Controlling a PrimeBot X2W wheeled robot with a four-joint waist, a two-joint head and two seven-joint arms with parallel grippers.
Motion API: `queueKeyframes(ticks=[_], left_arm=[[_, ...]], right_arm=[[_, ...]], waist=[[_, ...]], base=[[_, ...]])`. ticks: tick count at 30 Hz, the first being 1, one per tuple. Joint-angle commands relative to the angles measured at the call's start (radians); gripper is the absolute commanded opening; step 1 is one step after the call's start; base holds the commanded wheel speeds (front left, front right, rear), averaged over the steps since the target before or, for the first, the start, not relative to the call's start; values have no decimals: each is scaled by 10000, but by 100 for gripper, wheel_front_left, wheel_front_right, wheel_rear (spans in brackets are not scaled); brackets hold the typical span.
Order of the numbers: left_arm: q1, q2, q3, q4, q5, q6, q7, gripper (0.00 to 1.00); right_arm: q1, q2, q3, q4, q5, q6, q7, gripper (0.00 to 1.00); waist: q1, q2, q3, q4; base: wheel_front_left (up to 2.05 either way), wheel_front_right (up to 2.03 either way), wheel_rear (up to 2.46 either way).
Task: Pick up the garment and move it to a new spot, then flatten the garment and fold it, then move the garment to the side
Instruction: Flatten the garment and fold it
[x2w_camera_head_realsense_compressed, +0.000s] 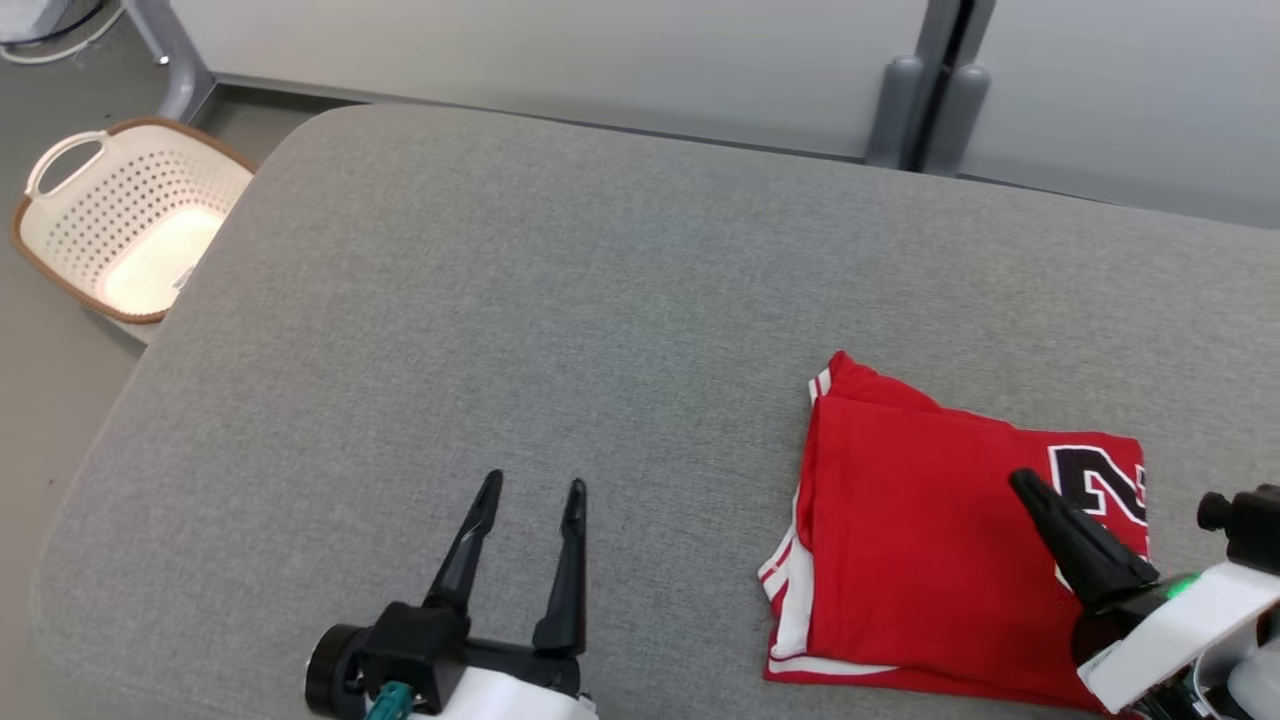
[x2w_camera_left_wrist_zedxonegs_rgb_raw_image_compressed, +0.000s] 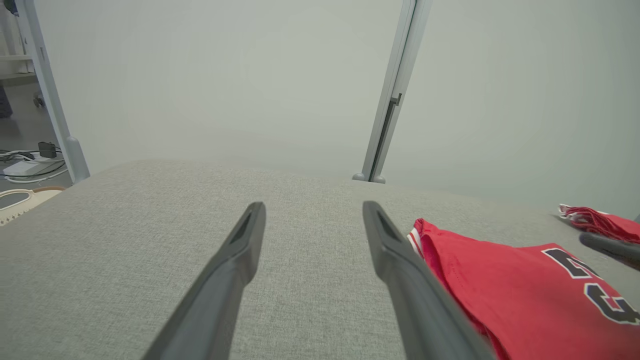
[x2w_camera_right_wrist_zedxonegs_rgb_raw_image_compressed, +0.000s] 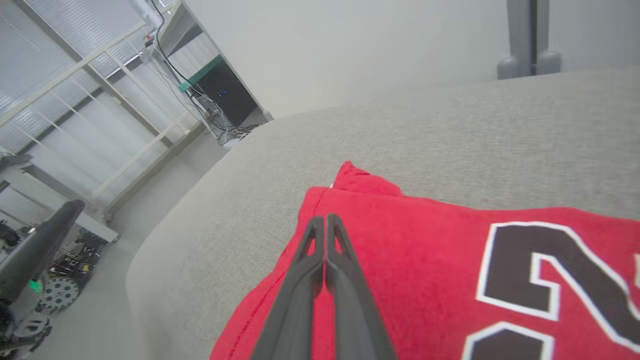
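Garment (x2w_camera_head_realsense_compressed: 920, 540) lies right on table (x2w_camera_head_realsense_compressed: 500, 300), basket (x2w_camera_head_realsense_compressed: 130, 220) left.

Looks like a lab: pale grey partition panels (x2w_camera_head_realsense_compressed: 560, 50), tangled black cables (x2w_camera_right_wrist_zedxonegs_rgb_raw_image_compressed: 223, 133) by a metal equipment rack (x2w_camera_right_wrist_zedxonegs_rgb_raw_image_compressed: 197, 75), grey fabric-covered table (x2w_camera_head_realsense_compressed: 500, 300).

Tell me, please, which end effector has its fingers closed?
The right end effector, shut over the red jersey; the left end effector stands open over the grey surface.

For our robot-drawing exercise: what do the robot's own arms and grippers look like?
Left gripper and right gripper: two long, tapering dark fingers on black bases, white forearm shells. A teal connector sits by the left base; a green light glows on the right.
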Motion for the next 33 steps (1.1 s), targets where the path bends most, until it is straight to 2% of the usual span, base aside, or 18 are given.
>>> queueKeyframes(ticks=[1,2,3,7,10,12,15,16,24,33], left_arm=[[185,40,205,-41,61,67,-12,100],[273,41,341,-58,74,69,-12,100],[369,41,487,-64,90,70,-12,100],[840,40,1067,-183,226,-37,-12,100],[1239,38,1478,-279,314,-121,-12,100],[1490,44,1699,-337,422,-202,-12,100],[1846,41,1977,-464,492,-328,-12,100],[2030,41,2133,-522,489,-434,-12,100],[2584,41,2341,-619,871,-416,-12,100],[2751,40,2281,-656,1398,-341,-12,100]], right_arm=[[206,288,-264,495,-490,-6,-354,37],[254,489,-542,830,-859,-6,-474,80],[320,732,-842,1139,-1244,-6,-532,100],[932,2097,-3292,1745,-3828,-6,-540,100],[1479,3083,-4918,1562,-5793,-6,-546,100],[2005,3683,-5590,1425,-6729,-6,-546,100],[2634,4227,-6316,1085,-7865,-7,-544,100],[3027,4633,-6663,860,-8270,-6,-537,100],[3935,5543,-7268,36,-9269,-6,-532,100],[4260,5741,-6959,-57,-9574,-7,-533,100]], waist=[[0,-1,-202,-241],[0,-1,-276,-360],[0,-1,-368,-499],[0,-1,-732,-1131],[0,-1,-1045,-1566],[0,-1,-1259,-1815],[0,-1,-1550,-2106],[0,-1,-1700,-2265],[0,-1,-1991,-2660],[0,-1,-2058,-2772]], base=[[0,0,0],[0,0,0],[0,0,0],[0,0,0],[0,0,0],[0,0,0],[0,0,0],[0,0,0],[0,0,0],[0,0,0]])
